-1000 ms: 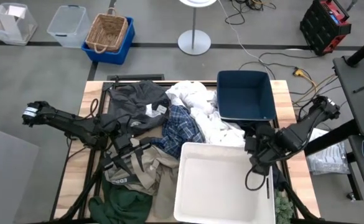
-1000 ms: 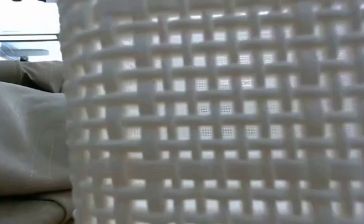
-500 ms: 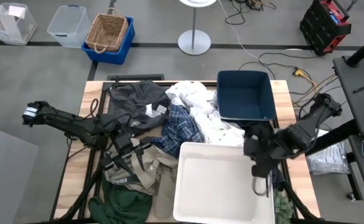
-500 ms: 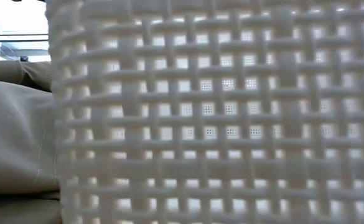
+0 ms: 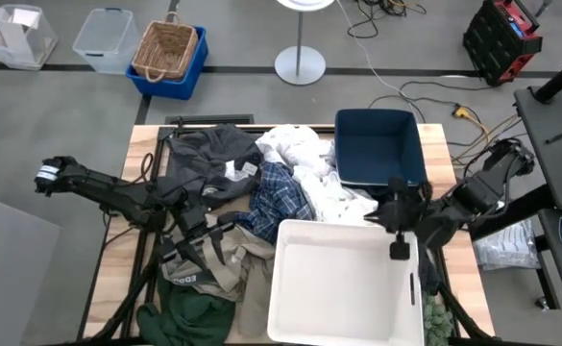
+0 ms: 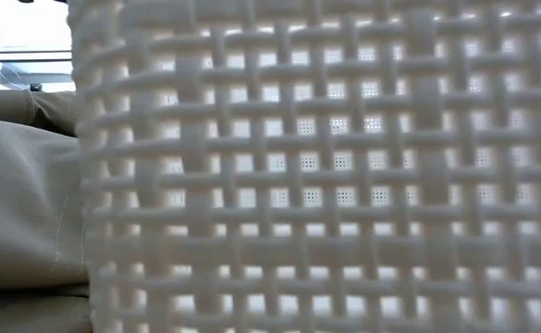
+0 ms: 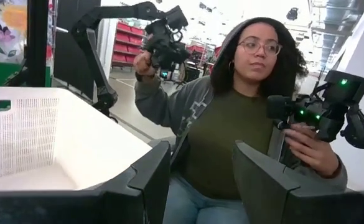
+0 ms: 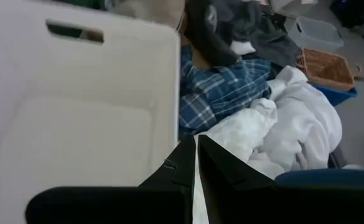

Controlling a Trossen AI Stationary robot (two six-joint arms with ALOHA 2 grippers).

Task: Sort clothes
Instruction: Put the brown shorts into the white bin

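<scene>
The clothes lie in a pile on the table's left and far half: dark grey (image 5: pixel 204 159), white (image 5: pixel 305 159), blue-and-white plaid (image 5: pixel 281 192), khaki (image 5: pixel 228 264) and dark green (image 5: pixel 189 312). My left gripper (image 5: pixel 213 235) hangs over the khaki garment, open and empty (image 7: pixel 200 180). My right gripper (image 5: pixel 386 213) is shut (image 8: pixel 194 155) above the white bin's far right corner, next to the white clothes (image 8: pixel 294 118) and the plaid (image 8: pixel 225 93). I see nothing between its fingers.
The white bin (image 5: pixel 343 288) stands at the near right, with nothing showing in it; its lattice wall (image 6: pixel 325 185) fills the low view beside khaki cloth (image 6: pixel 20 213). The navy bin (image 5: pixel 378 144) stands at the far right. A person shows beyond the table in the left wrist view (image 7: pixel 231 124).
My right gripper has gone from the white bin's right rim toward the table's far edge, to the bin's far right corner, and has turned about. In the low view the white bin's wall has shifted a little sideways.
</scene>
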